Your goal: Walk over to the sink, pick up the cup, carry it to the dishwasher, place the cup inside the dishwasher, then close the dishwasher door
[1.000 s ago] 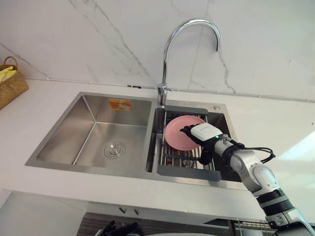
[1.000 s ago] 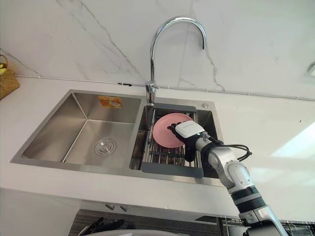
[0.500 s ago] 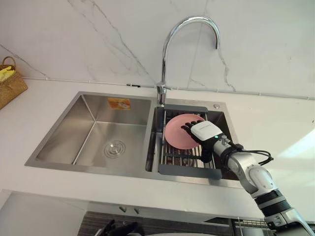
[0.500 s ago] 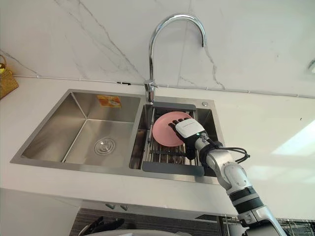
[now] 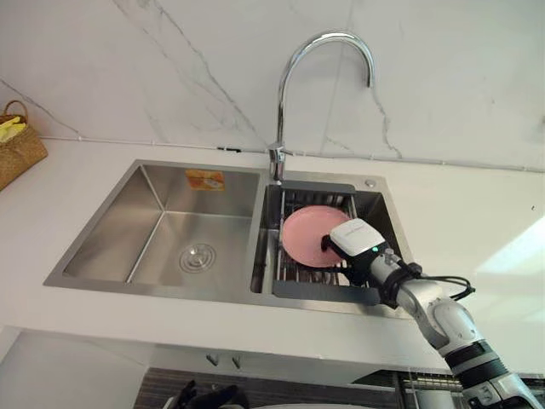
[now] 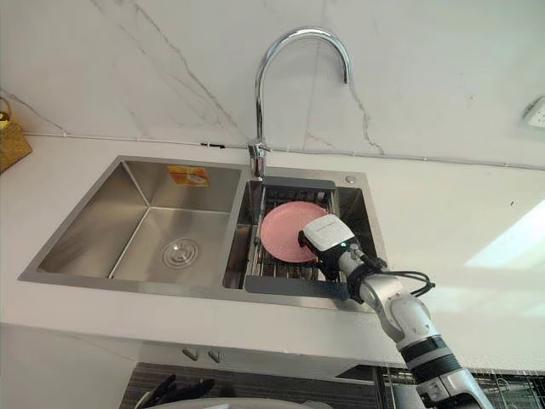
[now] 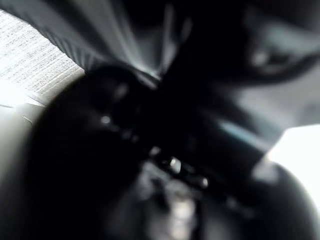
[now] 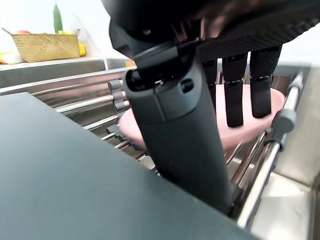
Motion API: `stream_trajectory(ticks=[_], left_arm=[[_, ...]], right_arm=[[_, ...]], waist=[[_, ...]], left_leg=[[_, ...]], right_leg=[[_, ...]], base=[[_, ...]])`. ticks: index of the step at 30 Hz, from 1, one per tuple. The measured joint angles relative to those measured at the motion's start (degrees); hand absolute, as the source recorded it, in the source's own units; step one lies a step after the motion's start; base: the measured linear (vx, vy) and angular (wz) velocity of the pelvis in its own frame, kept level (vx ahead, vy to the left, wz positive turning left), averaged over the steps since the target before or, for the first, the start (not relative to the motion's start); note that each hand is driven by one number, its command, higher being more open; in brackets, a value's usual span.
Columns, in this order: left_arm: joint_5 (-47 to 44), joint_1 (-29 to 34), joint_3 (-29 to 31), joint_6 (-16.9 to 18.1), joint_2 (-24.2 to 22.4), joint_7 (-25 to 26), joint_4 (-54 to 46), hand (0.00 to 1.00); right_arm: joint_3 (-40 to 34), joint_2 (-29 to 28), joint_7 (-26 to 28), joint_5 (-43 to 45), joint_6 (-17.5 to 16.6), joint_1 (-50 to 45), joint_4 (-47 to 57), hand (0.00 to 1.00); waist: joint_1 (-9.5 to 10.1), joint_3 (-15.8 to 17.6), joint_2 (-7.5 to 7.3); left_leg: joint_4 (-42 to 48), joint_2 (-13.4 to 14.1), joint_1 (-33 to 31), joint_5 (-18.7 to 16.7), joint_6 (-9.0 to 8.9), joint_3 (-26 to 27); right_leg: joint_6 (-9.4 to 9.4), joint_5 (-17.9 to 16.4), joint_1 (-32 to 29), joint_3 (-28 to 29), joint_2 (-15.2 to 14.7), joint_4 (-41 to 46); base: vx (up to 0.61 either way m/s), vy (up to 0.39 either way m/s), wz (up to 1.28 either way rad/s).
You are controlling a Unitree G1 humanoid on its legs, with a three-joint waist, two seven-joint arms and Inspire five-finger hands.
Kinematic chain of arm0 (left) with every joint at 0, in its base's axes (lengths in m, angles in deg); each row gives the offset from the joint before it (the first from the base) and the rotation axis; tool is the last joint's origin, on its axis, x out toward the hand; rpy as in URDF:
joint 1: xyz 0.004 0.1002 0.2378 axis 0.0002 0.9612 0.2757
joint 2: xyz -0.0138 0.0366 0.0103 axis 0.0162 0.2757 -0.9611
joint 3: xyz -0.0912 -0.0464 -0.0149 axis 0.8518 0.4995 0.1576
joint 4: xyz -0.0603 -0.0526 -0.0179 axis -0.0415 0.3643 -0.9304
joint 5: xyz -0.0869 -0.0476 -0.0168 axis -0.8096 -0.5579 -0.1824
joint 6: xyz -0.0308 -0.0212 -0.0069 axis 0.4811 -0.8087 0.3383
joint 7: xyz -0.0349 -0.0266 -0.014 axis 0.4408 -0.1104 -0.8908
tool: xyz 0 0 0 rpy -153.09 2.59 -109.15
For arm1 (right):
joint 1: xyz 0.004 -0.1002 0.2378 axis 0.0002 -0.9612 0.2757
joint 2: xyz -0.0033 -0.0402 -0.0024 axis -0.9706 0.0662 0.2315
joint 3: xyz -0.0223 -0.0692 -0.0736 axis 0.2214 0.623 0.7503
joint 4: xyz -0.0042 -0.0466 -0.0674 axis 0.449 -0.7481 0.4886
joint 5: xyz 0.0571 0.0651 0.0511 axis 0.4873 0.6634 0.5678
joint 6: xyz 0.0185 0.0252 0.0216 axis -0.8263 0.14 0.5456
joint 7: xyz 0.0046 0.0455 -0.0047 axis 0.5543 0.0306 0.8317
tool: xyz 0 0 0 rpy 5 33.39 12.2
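Two basins make up the steel sink (image 5: 153, 247), set in a white counter (image 5: 477, 204) below a marble wall, with a tall curved faucet (image 5: 277, 160) at the back edge between them. The left basin holds only its drain (image 5: 197, 258) and an orange sticker (image 5: 207, 179) on its back wall. The right basin carries a dark-framed wire rack (image 5: 324, 291). A pink plate (image 5: 306, 234) lies on the rack's bars, towards the basin's back. No cup can be made out; the plate is the one piece of crockery visible.

The right hand (image 5: 353, 240) reaches into the right basin at the plate's front right edge, and its white cover hides that part of the rim. In the right wrist view its fingers (image 8: 232, 100) hang nearly straight over the pink surface, and the thumb (image 8: 175, 135) points down at the rack's dark front frame. The hand is spread and grips nothing. Whether the fingertips touch the plate cannot be told.

The left hand (image 7: 100, 165) is a dark blur in its own wrist view; its state cannot be told.

A wicker basket (image 5: 21, 149) sits at the counter's far left edge, cut off by the frame.
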Motion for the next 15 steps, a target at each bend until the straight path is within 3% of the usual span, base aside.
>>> stream_trajectory(ticks=[5,10,15], left_arm=[[0.0,0.5,0.0,1.9,-0.4,1.2,0.0,1.0],[0.1,0.6,0.0,3.2,-0.7,2.0,0.0,1.0],[0.1,0.9,0.1,4.2,-0.6,3.0,0.0,1.0]], right_arm=[[0.0,0.0,-4.4,0.0,0.2,-0.8,-0.7,0.0],[-2.3,-0.8,-13.7,0.2,4.4,0.0,-1.1,0.0],[-3.1,-0.8,-16.1,0.8,5.7,0.9,-1.1,0.0]], waist=[[0.01,0.1,0.15],[0.75,0.6,1.02],[1.0,0.6,1.21]], left_leg=[[0.0,-0.1,-0.7,0.2,0.11,-0.9],[0.3,-0.1,-0.9,0.5,0.07,-1.2],[0.3,-0.2,-1.0,0.4,0.15,-1.4]], right_leg=[[0.02,0.2,-0.1,-0.3,0.0,-0.4],[-0.07,1.0,0.0,-0.7,-0.1,-0.5],[-0.04,1.0,0.3,-0.8,0.3,-1.0]], base=[[0.0,0.002,0.07],[0.04,-0.004,0.04],[0.07,-0.018,0.02]])
